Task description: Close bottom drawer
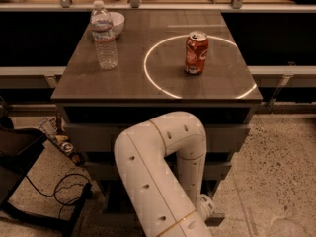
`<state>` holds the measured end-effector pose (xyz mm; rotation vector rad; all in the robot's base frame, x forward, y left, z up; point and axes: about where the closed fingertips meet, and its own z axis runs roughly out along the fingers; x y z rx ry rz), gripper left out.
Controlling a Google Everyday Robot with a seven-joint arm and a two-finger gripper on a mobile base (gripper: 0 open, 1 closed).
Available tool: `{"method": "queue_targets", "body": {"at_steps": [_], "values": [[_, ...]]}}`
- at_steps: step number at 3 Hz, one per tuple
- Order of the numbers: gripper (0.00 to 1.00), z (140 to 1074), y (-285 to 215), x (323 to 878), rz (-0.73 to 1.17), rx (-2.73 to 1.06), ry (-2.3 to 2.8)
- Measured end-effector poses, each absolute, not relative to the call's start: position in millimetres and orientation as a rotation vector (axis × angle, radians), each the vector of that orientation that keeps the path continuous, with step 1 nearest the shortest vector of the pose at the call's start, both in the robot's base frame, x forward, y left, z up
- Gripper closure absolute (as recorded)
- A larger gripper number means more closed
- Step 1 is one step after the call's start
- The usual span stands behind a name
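The bottom drawer (116,216) is the lowest one of the grey-brown cabinet. It stands pulled out near the floor, and only its left part and a right corner show. My white arm (163,172) bends down in front of the cabinet and covers most of the drawer fronts. My gripper (207,212) is at the arm's low end, by the right side of the bottom drawer, and is mostly hidden behind the wrist.
On the cabinet top (143,83) stand a water bottle (104,36), a white bowl (117,21) and a red soda can (196,52) inside a white ring. A dark chair (19,167), cables (64,189) and clutter lie on the floor at left.
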<state>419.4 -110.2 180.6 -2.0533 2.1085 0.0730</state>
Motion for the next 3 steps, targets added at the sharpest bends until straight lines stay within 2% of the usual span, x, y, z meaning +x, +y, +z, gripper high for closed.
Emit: {"method": "queue_targets", "body": {"at_steps": [3], "values": [[1.0,185.9,-92.1,416.0,-0.059,-1.966,2.077]]}}
